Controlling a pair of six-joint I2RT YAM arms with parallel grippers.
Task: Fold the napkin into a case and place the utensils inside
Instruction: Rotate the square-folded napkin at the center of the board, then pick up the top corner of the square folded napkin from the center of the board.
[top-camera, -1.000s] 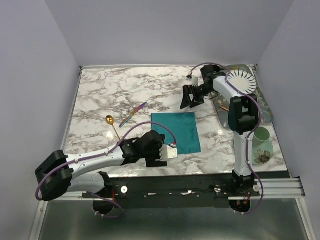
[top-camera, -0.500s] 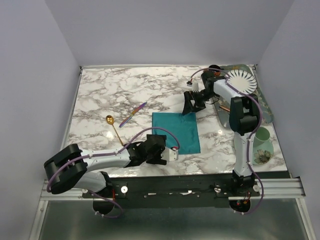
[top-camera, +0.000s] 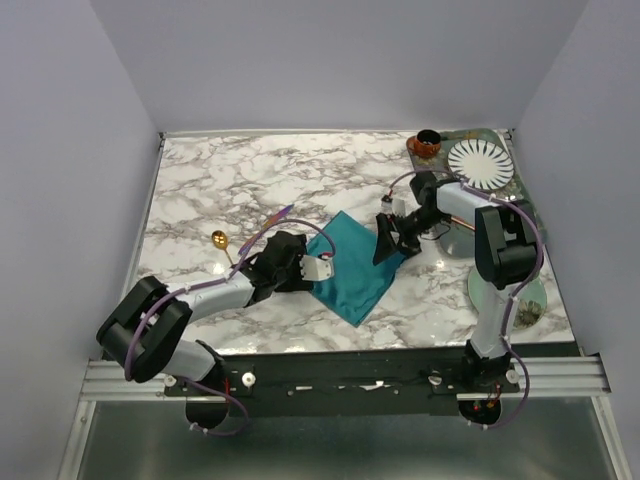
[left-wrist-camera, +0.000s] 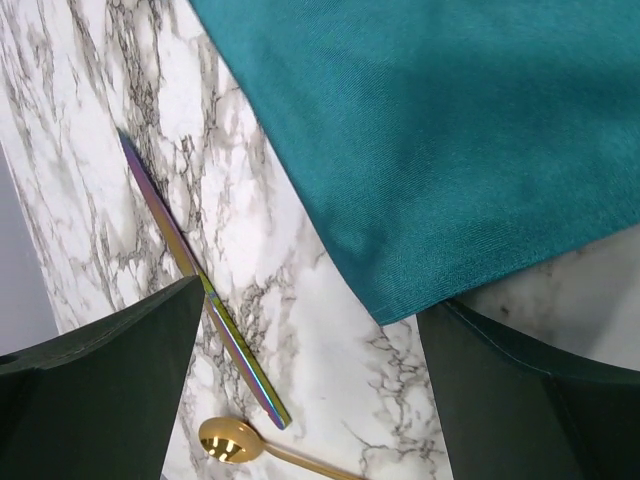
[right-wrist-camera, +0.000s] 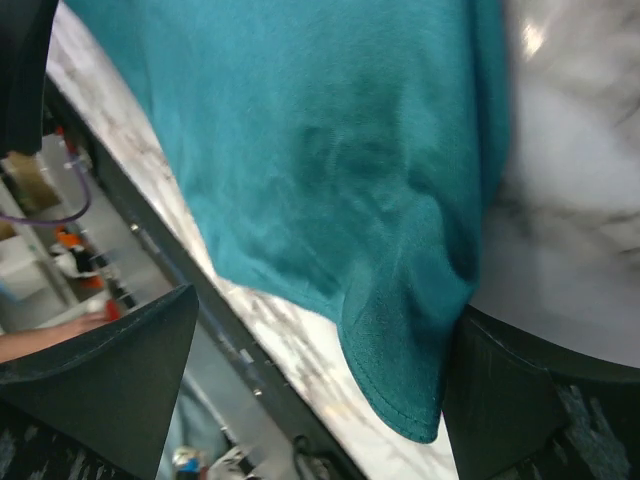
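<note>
Room: we see pale walls (top-camera: 320, 60) on three sides | Surface: marble table (top-camera: 200, 175), open stretch upper left | napkin (top-camera: 352, 275) at centre, turned diamond-wise | left gripper (left-wrist-camera: 310, 305) fingers apart at its left corner | right gripper (right-wrist-camera: 325, 310) fingers apart, straddling its right corner | utensils: rainbow piece (left-wrist-camera: 200, 282) and gold spoon (top-camera: 219, 239), left of napkin

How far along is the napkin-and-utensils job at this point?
Nothing looks finished: the napkin is a broad, loose sheet. In hand: the left gripper and right gripper, both open, straddle opposite sides of it. Left: folding, then inserting the rainbow utensil and gold spoon, both lying on the table.
</note>
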